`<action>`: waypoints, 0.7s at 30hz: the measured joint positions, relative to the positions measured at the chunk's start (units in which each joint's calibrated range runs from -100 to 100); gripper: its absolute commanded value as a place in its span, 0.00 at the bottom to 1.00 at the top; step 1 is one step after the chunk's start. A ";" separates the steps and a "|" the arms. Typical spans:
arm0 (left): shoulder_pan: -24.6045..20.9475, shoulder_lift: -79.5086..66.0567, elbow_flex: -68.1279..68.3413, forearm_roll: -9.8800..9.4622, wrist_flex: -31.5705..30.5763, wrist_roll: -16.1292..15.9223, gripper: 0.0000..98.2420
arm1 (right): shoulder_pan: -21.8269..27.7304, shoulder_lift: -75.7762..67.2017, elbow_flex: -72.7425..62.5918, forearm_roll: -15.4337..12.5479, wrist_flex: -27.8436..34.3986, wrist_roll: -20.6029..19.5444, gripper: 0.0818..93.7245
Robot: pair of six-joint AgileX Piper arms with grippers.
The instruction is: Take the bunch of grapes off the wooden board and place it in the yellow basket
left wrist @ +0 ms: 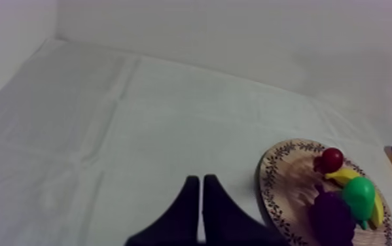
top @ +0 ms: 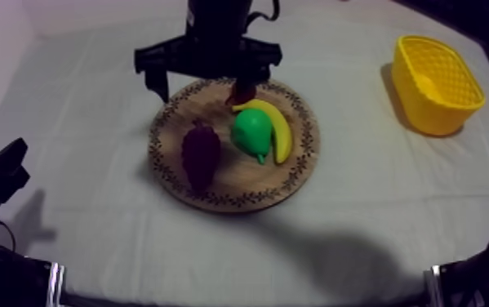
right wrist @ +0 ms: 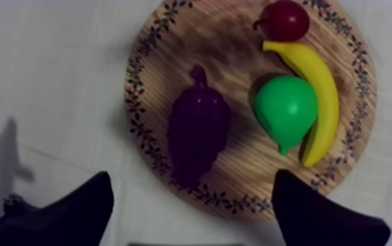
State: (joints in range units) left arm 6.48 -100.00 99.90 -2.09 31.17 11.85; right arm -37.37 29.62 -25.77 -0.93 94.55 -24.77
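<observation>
1. Left gripper [top: 1, 167] sits low at the left edge of the table, well apart from the fruit. In its wrist view the two black fingers [left wrist: 188, 209] lie pressed together as a narrow wedge, nothing between them, over the grey-white cloth [top: 76, 122].
2. Near the middle of the table lies the round wooden board with a patterned rim [top: 164, 159], flat on the cloth.
3. On the board's left part lies the dark purple bunch of grapes [top: 201, 153], its stem end toward the far rim. No gripper touches it.
4. Over the board's far rim hangs the right gripper [top: 202, 82], its fingers [right wrist: 74, 209] spread wide apart and holding nothing. In the right wrist view the grapes lie on the board in line with the gap between them.
5. Just right of the grapes, across a strip of bare wood, lies the green pear [top: 251, 133].
6. Against the pear's right side curves the yellow banana [top: 280, 131], with the small red fruit [right wrist: 285, 19] at its far end.
7. At the far right stands the yellow basket [top: 415, 94], upright and well apart from the board.
</observation>
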 measured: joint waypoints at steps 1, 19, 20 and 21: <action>0.00 0.00 0.00 0.00 0.00 0.00 0.00 | 0.15 0.51 0.74 -0.74 -0.86 0.38 0.99; 0.00 0.00 0.00 0.00 0.00 -0.03 0.00 | 1.61 12.06 4.36 -8.21 -13.83 3.91 0.98; 0.00 0.00 0.00 0.00 0.00 -0.03 0.00 | 1.65 12.80 3.81 -8.27 -13.83 4.01 0.98; 0.00 0.00 0.00 0.00 0.00 0.00 0.00 | 1.71 13.53 3.27 -8.44 -13.83 4.12 0.98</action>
State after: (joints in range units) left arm 6.48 -100.00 99.90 -2.09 31.17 11.84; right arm -35.67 43.15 -22.50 -9.36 80.72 -20.65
